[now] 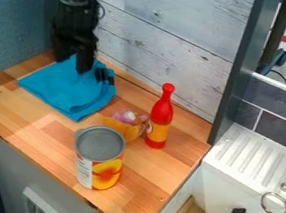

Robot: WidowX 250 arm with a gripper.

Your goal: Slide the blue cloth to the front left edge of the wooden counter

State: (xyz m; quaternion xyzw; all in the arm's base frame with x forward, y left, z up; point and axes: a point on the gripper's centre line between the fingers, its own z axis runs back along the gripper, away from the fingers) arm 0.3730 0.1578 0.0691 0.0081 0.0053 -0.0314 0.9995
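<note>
My arm (76, 10) comes in at the upper left and hangs almost straight down over the far left corner of the worktop (152, 175). I have the black gripper (70, 64) pointing downward, low near that corner, its two fingers (84, 63) parted with a gap between their tips.

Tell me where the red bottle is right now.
In the camera view, the red bottle stands upright right of centre on the wooden counter, behind and to the right of the can, near the panelled wall.
</note>
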